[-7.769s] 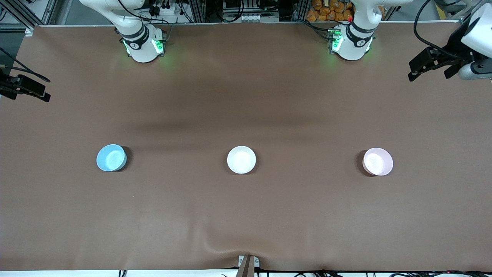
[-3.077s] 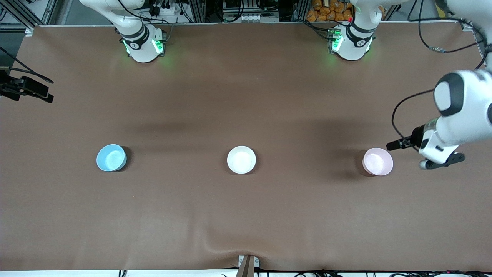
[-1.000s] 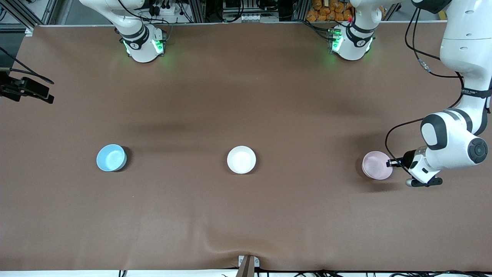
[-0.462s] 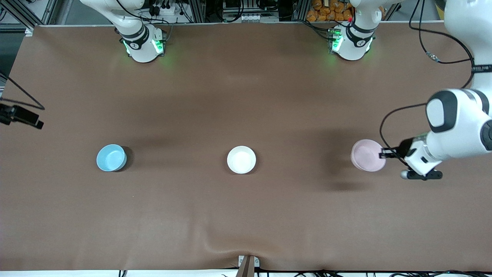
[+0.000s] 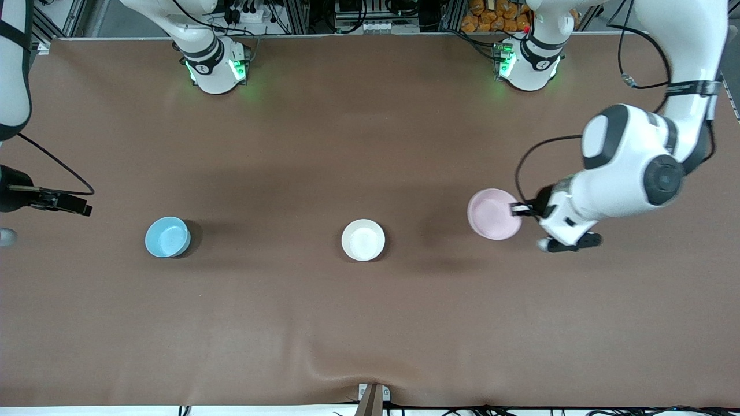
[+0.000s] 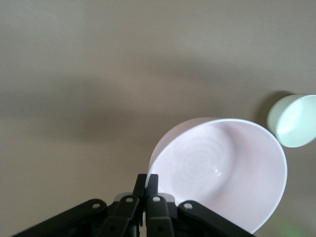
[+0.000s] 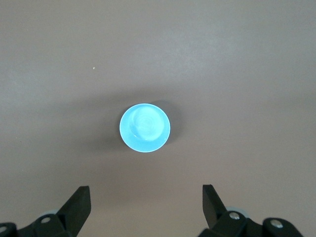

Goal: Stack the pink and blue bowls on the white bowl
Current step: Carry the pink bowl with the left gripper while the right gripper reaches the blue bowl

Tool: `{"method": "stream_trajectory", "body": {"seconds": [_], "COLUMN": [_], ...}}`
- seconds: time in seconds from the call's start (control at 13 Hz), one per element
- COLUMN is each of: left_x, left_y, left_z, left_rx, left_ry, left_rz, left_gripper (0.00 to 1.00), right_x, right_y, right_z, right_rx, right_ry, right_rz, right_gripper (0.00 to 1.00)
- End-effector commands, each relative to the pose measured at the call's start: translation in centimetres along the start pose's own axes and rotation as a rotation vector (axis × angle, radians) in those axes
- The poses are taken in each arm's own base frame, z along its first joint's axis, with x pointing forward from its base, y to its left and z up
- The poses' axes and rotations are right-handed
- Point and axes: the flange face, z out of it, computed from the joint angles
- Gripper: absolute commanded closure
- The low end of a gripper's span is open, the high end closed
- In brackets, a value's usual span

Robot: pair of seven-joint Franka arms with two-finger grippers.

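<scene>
My left gripper (image 5: 516, 209) is shut on the rim of the pink bowl (image 5: 492, 214) and holds it in the air over the table between its old spot and the white bowl (image 5: 363, 240). In the left wrist view the gripper (image 6: 147, 181) pinches the pink bowl's (image 6: 222, 170) rim, and the white bowl (image 6: 294, 120) shows farther off. The blue bowl (image 5: 167, 237) sits toward the right arm's end of the table. My right gripper (image 5: 80, 207) is open and empty, up in the air near that end. In the right wrist view the gripper (image 7: 145, 197) hangs high above the blue bowl (image 7: 144, 128).
The brown table cover (image 5: 370, 323) has a raised wrinkle at its front edge. The two arm bases (image 5: 215, 66) stand along the table's back edge.
My left gripper has lifted the pink bowl off the table and carried it toward the white bowl. My right arm has come in toward the blue bowl.
</scene>
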Motion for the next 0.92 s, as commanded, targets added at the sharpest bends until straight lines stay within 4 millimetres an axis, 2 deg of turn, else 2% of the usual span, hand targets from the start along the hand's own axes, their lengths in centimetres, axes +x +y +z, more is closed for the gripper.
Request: {"method": "stream_trajectory", "body": {"seconds": [0.0, 0.08, 0.15, 0.31, 0.46, 0.54, 0.69, 0.85], "left_x": [-1.8, -2.8, -3.8, -5.0, -5.9, -6.1, -6.0, -6.6], "left_y": [6.1, 8.4, 10.3, 13.6, 16.2, 17.0, 18.1, 19.8], "left_z": [1.1, 2.2, 3.7, 6.0, 8.9, 10.0, 12.1, 14.9], "left_rx": [-0.013, -0.010, -0.002, -0.030, -0.048, -0.061, -0.095, -0.126], "left_ry": [-0.031, -0.040, -0.052, -0.027, -0.018, -0.011, 0.002, 0.010], "left_rz": [-0.068, -0.075, -0.088, -0.121, -0.162, -0.177, -0.202, -0.235], "left_gripper": [1.00, 1.00, 1.00, 1.00, 1.00, 1.00, 1.00, 1.00], "right_x": [0.5, 1.0, 1.2, 2.3, 2.7, 3.1, 3.3, 3.8], "right_y": [-0.7, -1.6, -1.9, -2.7, -3.4, -3.3, -3.0, -2.5], "right_z": [2.2, 3.9, 4.8, 8.0, 8.9, 10.9, 11.6, 13.7], "right_rx": [-0.006, -0.012, -0.013, -0.019, -0.037, -0.058, -0.070, -0.068], "right_ry": [-0.073, -0.102, -0.116, -0.162, -0.165, -0.195, -0.204, -0.227], "right_rz": [-0.033, -0.047, -0.051, -0.065, -0.082, -0.086, -0.085, -0.080], "right_gripper": [0.00, 0.00, 0.00, 0.00, 0.00, 0.00, 0.00, 0.00]}}
